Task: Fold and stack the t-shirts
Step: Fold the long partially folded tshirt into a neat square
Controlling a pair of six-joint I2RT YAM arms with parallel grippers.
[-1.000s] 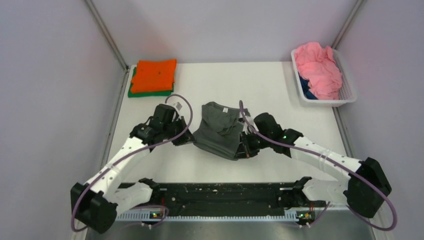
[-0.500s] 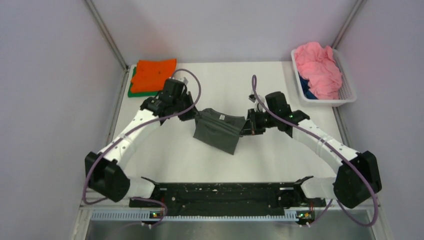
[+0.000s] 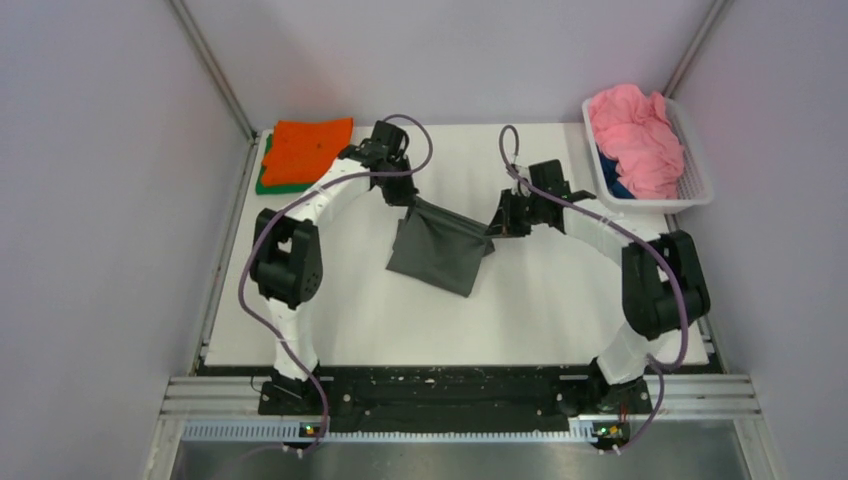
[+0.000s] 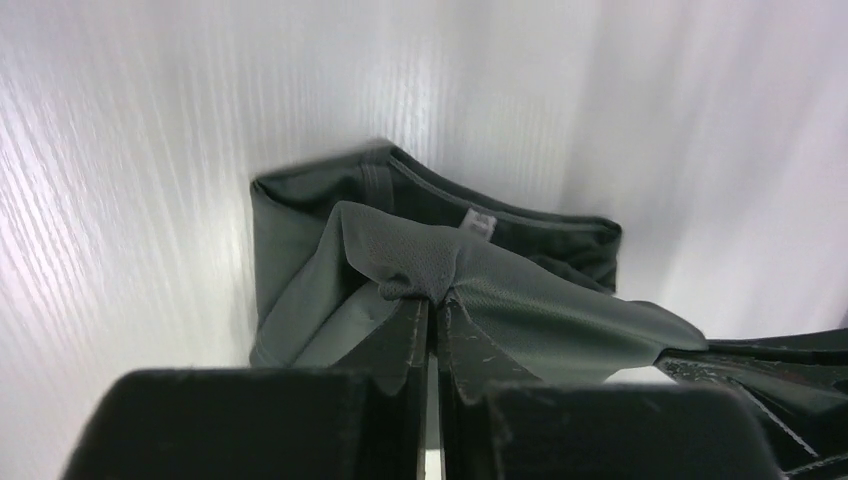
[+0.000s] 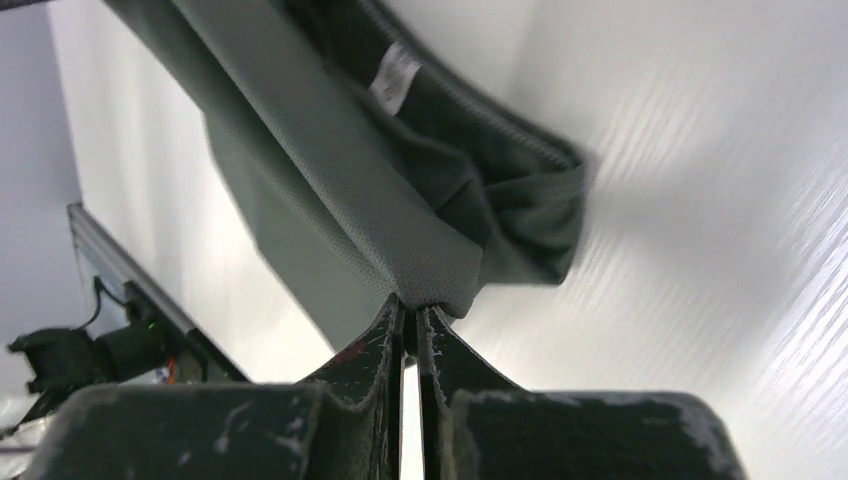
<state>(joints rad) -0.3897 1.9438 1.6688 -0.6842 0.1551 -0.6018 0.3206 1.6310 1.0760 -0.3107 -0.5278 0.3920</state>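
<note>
Both my arms stretch far out over the worktop [image 3: 560,300], forearms angled inward toward each other. My left pincer [image 3: 413,201] and right pincer [image 3: 492,228] are each clamped tight on an upper corner of the dark grey t-shirt [image 3: 438,255], which hangs between them over mid-worktop.

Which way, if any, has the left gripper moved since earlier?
Yes: the left gripper, holding the dark grey t-shirt, moved away from the base rail toward the orange t-shirt.
</note>
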